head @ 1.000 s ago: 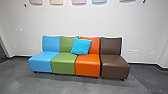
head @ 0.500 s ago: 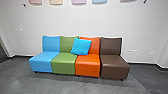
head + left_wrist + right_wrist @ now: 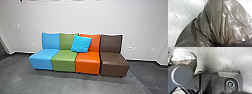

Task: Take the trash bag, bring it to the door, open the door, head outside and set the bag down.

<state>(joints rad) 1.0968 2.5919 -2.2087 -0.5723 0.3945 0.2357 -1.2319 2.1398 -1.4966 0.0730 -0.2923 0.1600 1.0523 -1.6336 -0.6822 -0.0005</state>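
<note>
The head view has shifted since the earlier frame, the seats riding a little higher in it — that is the camera tipping or moving, for cushion and seats keep their places relative to one another. The pale wall (image 3: 100, 21) stands behind a grey floor (image 3: 50, 83). Against the wall sits a row of four seats (image 3: 87, 60), blue, green, orange and brown, so any turn here wants enough room for the load to clear them. The trash bag (image 3: 216, 22), dark and glossy, is close before the left wrist camera, its film drawn into long folds. The step in hand looks like carrying it; I judge that slow starts and gentle turns would serve best, keeping the swing small and the thin film unstrained — and well off the wheels. Whether the left gripper is spread, pressed together or pinching the bag I cannot tell, nor can I for the right gripper. A blue cushion (image 3: 81, 43) leans across the green and orange backs, best left alone.
</note>
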